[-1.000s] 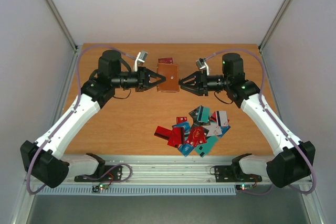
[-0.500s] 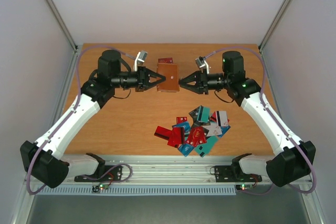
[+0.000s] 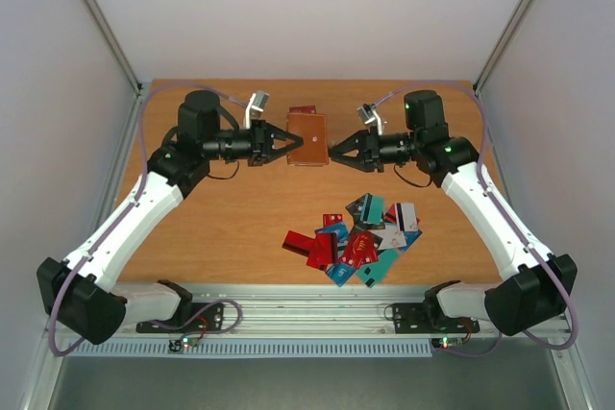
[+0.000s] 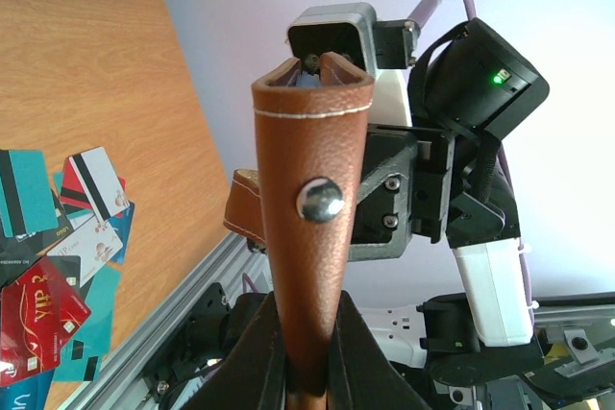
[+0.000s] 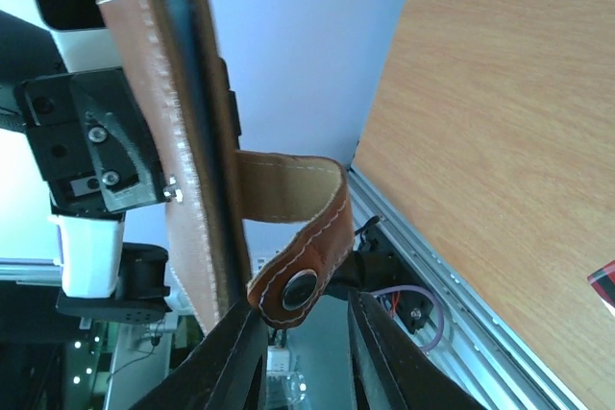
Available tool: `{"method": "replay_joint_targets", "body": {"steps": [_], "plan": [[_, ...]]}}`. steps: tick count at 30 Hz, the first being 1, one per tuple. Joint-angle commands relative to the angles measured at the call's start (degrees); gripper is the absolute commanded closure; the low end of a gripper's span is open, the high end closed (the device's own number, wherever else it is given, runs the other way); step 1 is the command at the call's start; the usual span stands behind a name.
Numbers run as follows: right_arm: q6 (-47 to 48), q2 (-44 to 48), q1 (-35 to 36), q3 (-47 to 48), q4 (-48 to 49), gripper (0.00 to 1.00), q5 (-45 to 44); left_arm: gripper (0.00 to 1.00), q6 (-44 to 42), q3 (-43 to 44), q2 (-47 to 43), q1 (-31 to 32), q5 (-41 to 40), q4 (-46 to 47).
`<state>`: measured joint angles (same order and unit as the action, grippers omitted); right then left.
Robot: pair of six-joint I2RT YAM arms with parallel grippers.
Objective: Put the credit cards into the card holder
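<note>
The brown card holder [image 3: 307, 139] hangs above the table between my two grippers. My left gripper [image 3: 287, 143] is shut on its left edge; in the left wrist view the fingers [image 4: 360, 348] pinch the leather [image 4: 312, 237] below its stud. My right gripper [image 3: 332, 151] is open at the holder's right edge. In the right wrist view the holder's loose strap [image 5: 298, 237], with its snap, hangs between the parted fingers [image 5: 384, 362]. The credit cards [image 3: 360, 242], red, teal, blue and white, lie in a pile on the table near the front; some also show in the left wrist view [image 4: 58, 228].
A dark red card [image 3: 303, 111] lies on the wooden table [image 3: 221, 228] behind the holder. Grey walls close in the sides and back. A metal rail [image 3: 317, 319] runs along the near edge by the arm bases.
The right arm has shifted slightly toward the back. The holder stays held between the grippers; the cards have not moved.
</note>
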<state>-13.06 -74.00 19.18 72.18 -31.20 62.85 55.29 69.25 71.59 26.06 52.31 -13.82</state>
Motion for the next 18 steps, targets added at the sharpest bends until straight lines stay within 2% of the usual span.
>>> {"method": "replay_joint_targets", "body": {"steps": [1, 7, 12, 18], "plan": [[1.72, -1.23, -0.28, 2.35, -2.15, 0.75, -0.85, 1.0, -0.05, 0.88, -1.71, -0.14, 1.11, 3.54], [-0.08, -1.59, -0.28, 2.39, 0.13, 0.74, 0.32, 1.0, 0.04, 0.45, -1.9, -0.05, 1.21, 3.48], [-1.3, -1.59, -0.28, 2.26, 2.96, 0.66, 4.03, 1.0, 0.08, 0.43, -1.7, -0.05, 1.21, 3.67], [-1.43, -2.3, -0.28, 3.31, 2.81, 0.68, 3.48, 1.0, 0.26, 0.29, -1.65, 0.19, 1.12, 4.08]]}}
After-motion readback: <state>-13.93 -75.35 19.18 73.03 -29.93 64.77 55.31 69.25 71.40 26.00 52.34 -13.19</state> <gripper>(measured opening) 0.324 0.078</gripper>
